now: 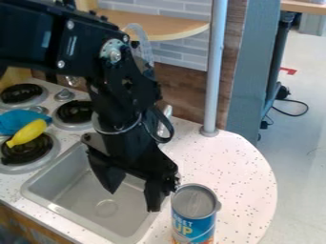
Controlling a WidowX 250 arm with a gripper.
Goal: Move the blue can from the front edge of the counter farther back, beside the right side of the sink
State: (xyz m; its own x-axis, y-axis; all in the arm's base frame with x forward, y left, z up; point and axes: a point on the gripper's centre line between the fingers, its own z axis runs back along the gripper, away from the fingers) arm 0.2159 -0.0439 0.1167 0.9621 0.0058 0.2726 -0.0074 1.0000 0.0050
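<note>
Gap between can (193, 219) and pole (216, 71)

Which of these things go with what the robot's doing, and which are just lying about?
Nearest the robot's open fingers:
can with blue label, close beside them
metal sink, below them

Lying about:
yellow banana-shaped object, over a stove burner
blue cloth, beside it
</note>
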